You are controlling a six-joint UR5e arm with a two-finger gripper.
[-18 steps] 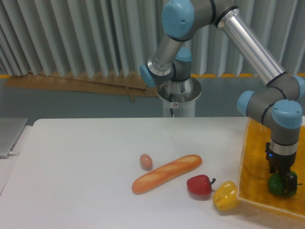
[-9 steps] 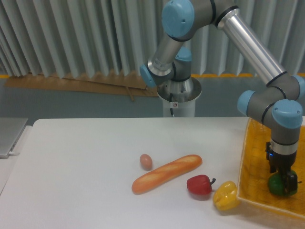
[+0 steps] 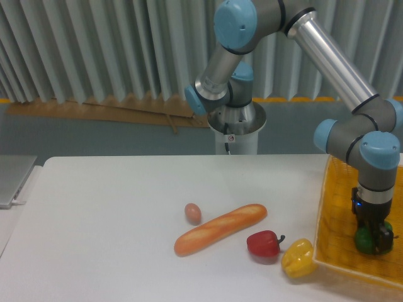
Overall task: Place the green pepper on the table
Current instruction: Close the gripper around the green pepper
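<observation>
Sitting inside the yellow woven basket at the far right edge of the view, the green pepper has the claw down around it. The dark fingers stand on either side of the fruit and look pressed against its flanks, so I judge the claw to be pinching the pepper, though the contact faces themselves are too small to see clearly. Whether the pepper rests on the basket floor or hangs just clear of it cannot be told.

On the white tabletop lie 4 other things. From the red pepper, the yellow pepper is just beside at 4 o'clock, close against the basket's outer wall; the bread loaf runs off toward 10 o'clock; the egg lies near the loaf's upper side.

As for handling, a bell pepper of this kind is likely light and hollow, with a glossy, slick skin and rounded lobes. A hold across the widest part of the body, with the fingers seated in the grooves between lobes, should keep it from rolling or squirting out. The stem is too thin to trust. Moderate squeeze is enough; too much could dent a soft wall.

The move ahead calls for a lift high enough to clear the basket rim, then a carry toward 9 o'clock onto bare tabletop, away from the yellow pepper.
</observation>
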